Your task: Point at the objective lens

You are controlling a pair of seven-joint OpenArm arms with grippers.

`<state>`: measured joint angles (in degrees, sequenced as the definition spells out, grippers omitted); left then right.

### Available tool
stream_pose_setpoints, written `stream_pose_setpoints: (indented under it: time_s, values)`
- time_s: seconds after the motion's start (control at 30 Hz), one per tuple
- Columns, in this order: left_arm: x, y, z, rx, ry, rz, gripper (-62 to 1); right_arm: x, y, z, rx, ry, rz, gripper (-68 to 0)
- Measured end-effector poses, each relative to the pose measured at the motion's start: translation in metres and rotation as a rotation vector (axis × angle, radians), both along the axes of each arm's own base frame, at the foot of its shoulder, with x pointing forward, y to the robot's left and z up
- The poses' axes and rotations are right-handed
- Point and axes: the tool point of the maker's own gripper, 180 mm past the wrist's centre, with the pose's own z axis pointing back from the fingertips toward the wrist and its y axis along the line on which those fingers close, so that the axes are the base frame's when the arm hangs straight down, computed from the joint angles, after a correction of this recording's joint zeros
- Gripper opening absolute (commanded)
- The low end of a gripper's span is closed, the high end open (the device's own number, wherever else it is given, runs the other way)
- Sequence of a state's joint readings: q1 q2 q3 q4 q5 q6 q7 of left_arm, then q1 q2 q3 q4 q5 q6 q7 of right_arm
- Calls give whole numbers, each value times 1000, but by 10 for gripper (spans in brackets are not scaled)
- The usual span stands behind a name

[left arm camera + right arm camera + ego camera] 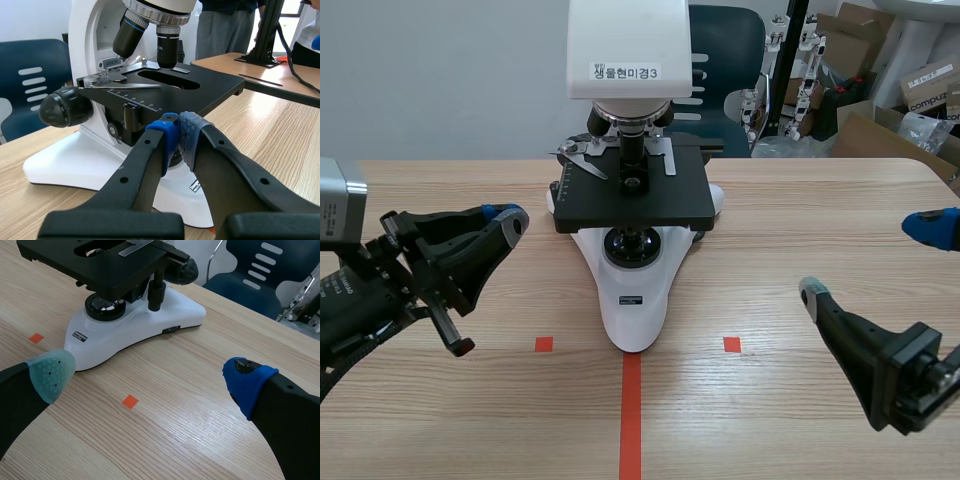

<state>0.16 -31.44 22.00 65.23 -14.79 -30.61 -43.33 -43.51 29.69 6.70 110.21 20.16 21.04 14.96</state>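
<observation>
White microscope (630, 300) labelled "생물현미경3" — left gripper (178, 136) pressed together, right gripper (149, 378) spread.

Bright, even room light falls from overhead on the white-and-black microscope (630, 200). Its white head is nearly washed out in the scene view, while the space under its black stage stays dark. A soft, faint shadow hugs its base on the pale wooden surface (800, 230). In the right wrist view its glossy base carries mild highlights. Behind the microscope in the left wrist view, the background is glaringly bright and slightly soft.
</observation>
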Motion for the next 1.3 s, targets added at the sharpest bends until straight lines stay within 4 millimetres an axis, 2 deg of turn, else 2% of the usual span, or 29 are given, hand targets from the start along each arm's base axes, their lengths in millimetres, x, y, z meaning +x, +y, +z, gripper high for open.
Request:
stream_pose_setpoints:
  time_s: [0.2, 0.63, 1.3]
  values:
    - [5, 6, 7, -53, 2, 30, -573, 0, 0, 0, 0, 0, 0, 4]
    - [-1, 5, 17, -103, -25, -5, -573, 0, 0, 0, 0, 0, 0, 4]
    - [-2, 4, 18, -98, -34, -10, -573, 0, 0, 0, 0, 0, 0, 4]
